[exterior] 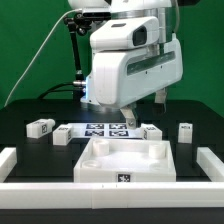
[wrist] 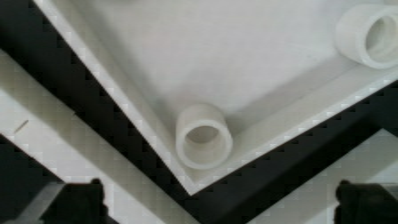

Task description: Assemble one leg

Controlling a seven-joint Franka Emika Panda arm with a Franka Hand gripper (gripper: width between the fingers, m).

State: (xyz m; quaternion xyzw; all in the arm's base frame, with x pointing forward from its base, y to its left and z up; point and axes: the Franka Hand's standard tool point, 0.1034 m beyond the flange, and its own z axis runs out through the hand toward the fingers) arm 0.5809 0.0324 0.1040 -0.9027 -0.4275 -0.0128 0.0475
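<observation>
Black tabletop (exterior: 35, 152) fills the scene, hemmed by a white rail (exterior: 50, 197) along the near edge and up both sides. Just behind the near rail sits the tray (exterior: 125, 165), a white square piece with raised walls and a small tag (exterior: 125, 178) on its front face. The wrist view looks straight down on one tray corner, where a round socket (wrist: 199, 140) stands inside the angle of the walls. A second socket (wrist: 368, 35) shows blurred at the picture's edge.

The gripper (wrist: 217, 208) hangs over that corner with its dark fingertips (wrist: 71, 205) spread wide and empty, clear of the tray.

Beyond the tray four legs rest on the table, none of them held. The left leg (exterior: 40, 127) lies farthest to the exterior view's left, with the second leg (exterior: 62, 135) just beside it. The third leg (exterior: 152, 132) and the right leg (exterior: 185, 131) lie toward the exterior view's right, a little apart from each other. Between the second and third legs lies the marker board (exterior: 100, 130), partly hidden by the arm (exterior: 125, 60). The arm's bulky white body leans in from behind and above the tray.

Farthest back hangs a green curtain (exterior: 25, 40), with a white cable (exterior: 35, 60) trailing across it.
</observation>
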